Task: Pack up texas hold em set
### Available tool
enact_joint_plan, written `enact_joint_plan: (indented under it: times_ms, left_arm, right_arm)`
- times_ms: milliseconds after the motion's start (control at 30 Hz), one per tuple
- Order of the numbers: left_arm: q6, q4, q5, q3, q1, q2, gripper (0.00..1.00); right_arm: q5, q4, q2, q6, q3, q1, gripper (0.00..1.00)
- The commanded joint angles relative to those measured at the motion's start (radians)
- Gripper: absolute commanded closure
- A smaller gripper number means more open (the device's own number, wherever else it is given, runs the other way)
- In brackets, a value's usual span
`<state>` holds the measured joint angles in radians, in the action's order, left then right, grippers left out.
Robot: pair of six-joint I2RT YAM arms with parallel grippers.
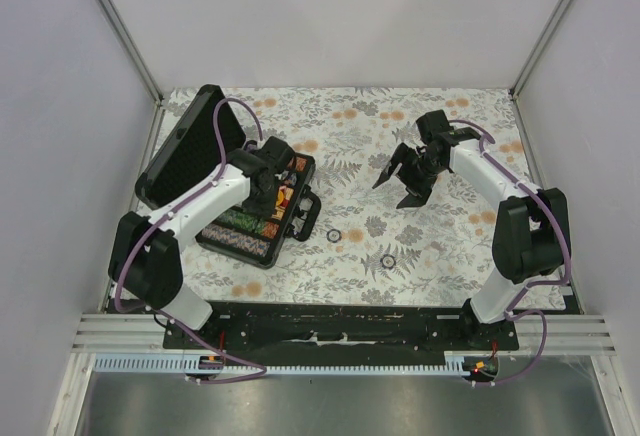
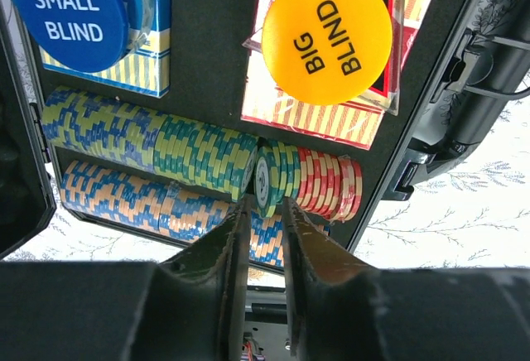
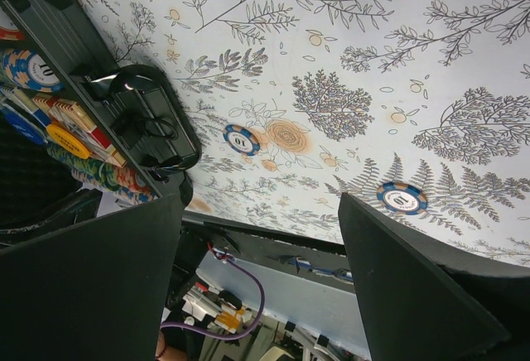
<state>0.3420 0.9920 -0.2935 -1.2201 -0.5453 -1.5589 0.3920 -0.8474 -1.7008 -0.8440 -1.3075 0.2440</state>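
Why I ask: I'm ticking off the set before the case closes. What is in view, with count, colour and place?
case: one, black, open, table's left
chip rows: several, green-blue, orange-blue, red-white, inside case
SMALL BLIND button: one, blue, on blue deck
BIG BLIND button: one, yellow, over red deck
card decks: two, blue and red, inside case
loose chips: two, blue-orange, on cloth right of case
tablecloth: one, white floral, covering table
left fingers: two, black, slightly apart, over chip rows
right fingers: two, black, wide apart, above cloth
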Motion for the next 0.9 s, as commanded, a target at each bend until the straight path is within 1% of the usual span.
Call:
enact_joint_plan:
  times_ms: [0,100,200,267,333,467,700,767,867]
  left_arm:
    - [-0.023,-0.027,0.028,0.017,0.002,-0.004,0.74]
    - [-0.026,-0.026,0.025,0.028,0.002,-0.027,0.78]
    - [-0.029,-0.029,0.016,0.036,0.002,-0.046,0.85]
    - [-0.029,-0.030,0.001,0.041,0.001,-0.052,0.92]
    - [-0.026,-0.027,-0.022,0.042,0.002,-0.055,0.96]
    - [-0.012,-0.016,-0.070,0.045,0.002,-0.069,0.98]
    - [0.008,-0.009,-0.096,0.057,0.015,-0.092,0.98]
    - [0.008,-0.007,-0.092,0.050,0.018,-0.087,0.93]
    - [0.003,0.003,-0.076,0.022,0.018,-0.069,0.78]
  right_arm:
    - [0.018,0.014,-0.007,0.016,-0.013,-0.005,0.16]
    - [0.018,0.013,-0.010,0.013,-0.012,-0.005,0.16]
    - [0.016,0.013,-0.008,0.013,-0.012,-0.005,0.16]
    - [0.015,0.013,-0.010,0.013,-0.012,-0.006,0.16]
    - [0.015,0.011,-0.013,0.010,-0.013,-0.006,0.16]
    - [0.016,0.013,-0.020,0.010,-0.021,-0.008,0.16]
    - [0.018,0.013,-0.030,0.013,-0.030,-0.006,0.16]
    - [0.016,0.013,-0.031,0.013,-0.032,-0.006,0.16]
    - [0.015,0.011,-0.031,0.011,-0.036,-0.006,0.16]
